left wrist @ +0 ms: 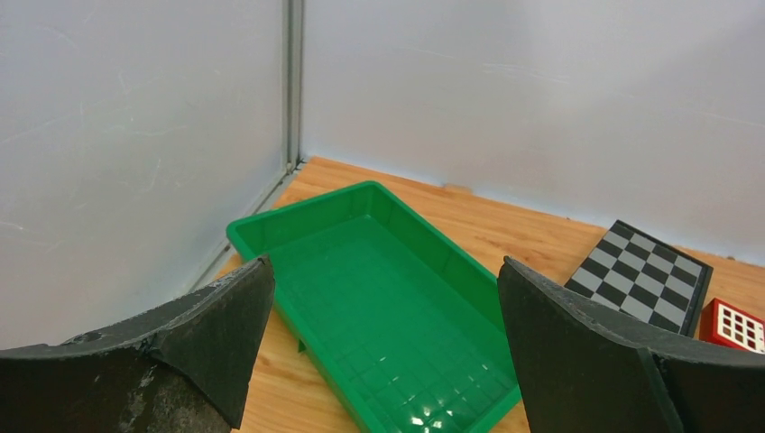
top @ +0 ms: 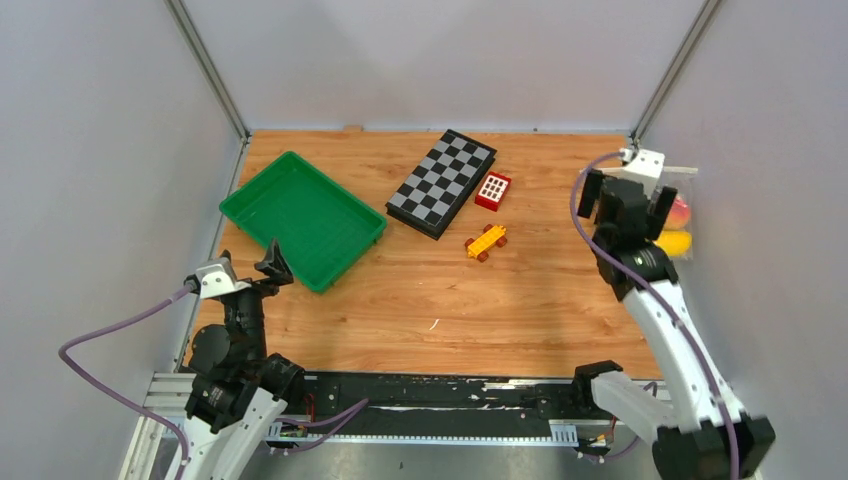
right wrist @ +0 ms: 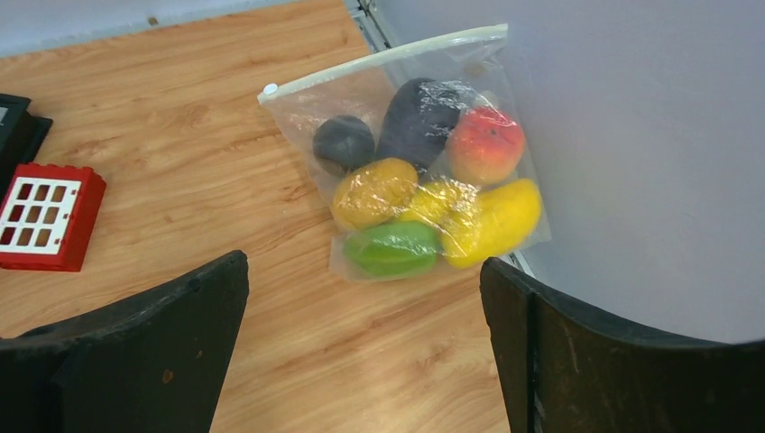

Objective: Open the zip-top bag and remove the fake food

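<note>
The zip-top bag [right wrist: 361, 99] is a clear pouch that lies against the right wall with its zip strip toward the back and shut. The fake food inside includes a purple eggplant [right wrist: 419, 117], a peach [right wrist: 485, 144], a yellow piece [right wrist: 496, 221], an orange piece [right wrist: 373, 191], a green star fruit [right wrist: 392, 248] and a small dark piece [right wrist: 343, 142]. My right gripper [right wrist: 363, 269] hangs open well short of the bag, with bare table between its fingers. From above, the right gripper [top: 625, 198] hides most of the bag [top: 683, 215]. My left gripper [top: 250, 262] is open at the near left, empty.
A green tray [top: 300, 215] lies at the left, right in front of the left gripper [left wrist: 386, 263]. A folded chessboard [top: 442, 183], a red block with white squares [top: 493, 190] and a yellow toy car [top: 486, 241] sit mid-table. Walls close in the left, back and right sides.
</note>
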{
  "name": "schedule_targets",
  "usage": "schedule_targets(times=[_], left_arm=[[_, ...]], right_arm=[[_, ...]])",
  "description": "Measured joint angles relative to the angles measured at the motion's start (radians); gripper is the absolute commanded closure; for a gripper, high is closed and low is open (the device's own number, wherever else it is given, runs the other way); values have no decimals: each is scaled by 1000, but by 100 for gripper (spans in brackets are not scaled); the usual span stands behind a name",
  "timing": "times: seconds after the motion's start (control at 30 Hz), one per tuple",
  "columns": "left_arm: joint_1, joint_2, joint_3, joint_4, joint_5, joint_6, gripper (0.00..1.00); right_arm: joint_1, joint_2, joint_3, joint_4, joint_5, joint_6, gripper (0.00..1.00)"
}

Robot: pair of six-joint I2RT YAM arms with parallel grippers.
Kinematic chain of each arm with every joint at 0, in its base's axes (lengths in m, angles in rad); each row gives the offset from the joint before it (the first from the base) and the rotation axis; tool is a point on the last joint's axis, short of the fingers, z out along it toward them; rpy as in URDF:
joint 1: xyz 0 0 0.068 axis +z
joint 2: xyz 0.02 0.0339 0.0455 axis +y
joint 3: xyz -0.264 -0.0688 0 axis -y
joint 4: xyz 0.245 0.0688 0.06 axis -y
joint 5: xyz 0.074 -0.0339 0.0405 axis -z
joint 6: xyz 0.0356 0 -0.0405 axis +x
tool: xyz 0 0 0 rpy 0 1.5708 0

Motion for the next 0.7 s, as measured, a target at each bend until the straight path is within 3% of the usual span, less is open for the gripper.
schedule_targets(times=[0.4,0.7], left_arm=[[-19,0,0,-6,-2,1,0],[-19,0,0,-6,-2,2,0]], right_arm=[[-61,816,489,-50,72,14,2],[-107,1276,818,-41,114,-144,3]])
